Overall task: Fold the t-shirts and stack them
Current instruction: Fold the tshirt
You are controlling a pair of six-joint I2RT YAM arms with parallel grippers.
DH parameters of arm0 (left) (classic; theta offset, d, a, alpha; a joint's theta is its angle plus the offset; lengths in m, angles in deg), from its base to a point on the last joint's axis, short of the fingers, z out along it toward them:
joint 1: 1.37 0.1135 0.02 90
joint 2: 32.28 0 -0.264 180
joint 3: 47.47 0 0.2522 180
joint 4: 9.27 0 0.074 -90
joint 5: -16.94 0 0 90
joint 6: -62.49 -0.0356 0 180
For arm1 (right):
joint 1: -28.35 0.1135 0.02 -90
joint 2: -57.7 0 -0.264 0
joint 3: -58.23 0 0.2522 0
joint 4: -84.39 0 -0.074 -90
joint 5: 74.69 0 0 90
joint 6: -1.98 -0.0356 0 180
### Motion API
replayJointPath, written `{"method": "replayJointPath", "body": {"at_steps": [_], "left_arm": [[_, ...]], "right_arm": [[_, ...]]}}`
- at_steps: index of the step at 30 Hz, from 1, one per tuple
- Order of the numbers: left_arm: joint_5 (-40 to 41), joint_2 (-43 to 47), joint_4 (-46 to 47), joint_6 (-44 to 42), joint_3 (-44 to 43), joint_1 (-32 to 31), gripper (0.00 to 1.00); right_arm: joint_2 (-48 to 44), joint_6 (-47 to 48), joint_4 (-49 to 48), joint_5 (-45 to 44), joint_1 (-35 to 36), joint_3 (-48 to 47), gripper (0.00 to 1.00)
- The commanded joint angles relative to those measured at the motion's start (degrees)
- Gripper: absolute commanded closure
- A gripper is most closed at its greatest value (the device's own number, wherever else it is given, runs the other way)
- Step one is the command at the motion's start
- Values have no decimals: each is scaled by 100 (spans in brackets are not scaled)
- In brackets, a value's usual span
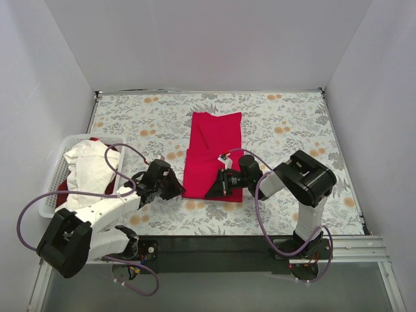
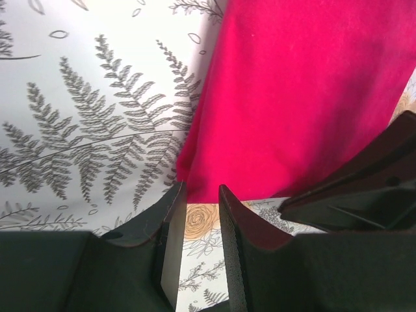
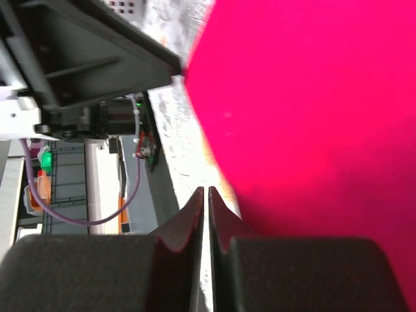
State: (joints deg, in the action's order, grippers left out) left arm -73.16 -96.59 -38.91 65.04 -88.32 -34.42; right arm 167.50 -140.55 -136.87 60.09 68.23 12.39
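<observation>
The red t-shirt (image 1: 214, 143) lies folded into a long strip in the middle of the bench, on the flowered cloth (image 1: 286, 120). It looks light, thin and limp, so it would likely sag unless taken by both near corners. The left hand (image 1: 177, 188) sits just off the near left corner, fingers slightly parted on nothing. The right hand (image 1: 213, 190), at the near edge, is pressed together with no cloth showing between. A white t-shirt (image 1: 88, 169) fills the basket (image 1: 49, 198). No writing is readable.
</observation>
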Motion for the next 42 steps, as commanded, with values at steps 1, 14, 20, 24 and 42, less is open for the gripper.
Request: {"method": "replayJointPath", "body": {"at_steps": [1, 14, 20, 24, 42], "left_arm": [[-245, -186, 138, -141, -340, 10, 75], [-333, -898, 331, -45, -157, -8, 78], [-201, -960, 252, 122, 2, 1, 79], [-61, -689, -204, 70, -243, 1, 78], [1416, -1372, -2499, -343, -1931, -886, 35]], "right_arm": [[-634, 112, 158, -56, -15, -1, 90], [-1602, 674, 1046, -320, -919, 1114, 90], [-1286, 1017, 1046, -338, -1122, 1493, 90], [-1750, 1122, 1370, -355, -1131, 1450, 90], [-4379, 2828, 7787, -4195, -490, -449, 38]]}}
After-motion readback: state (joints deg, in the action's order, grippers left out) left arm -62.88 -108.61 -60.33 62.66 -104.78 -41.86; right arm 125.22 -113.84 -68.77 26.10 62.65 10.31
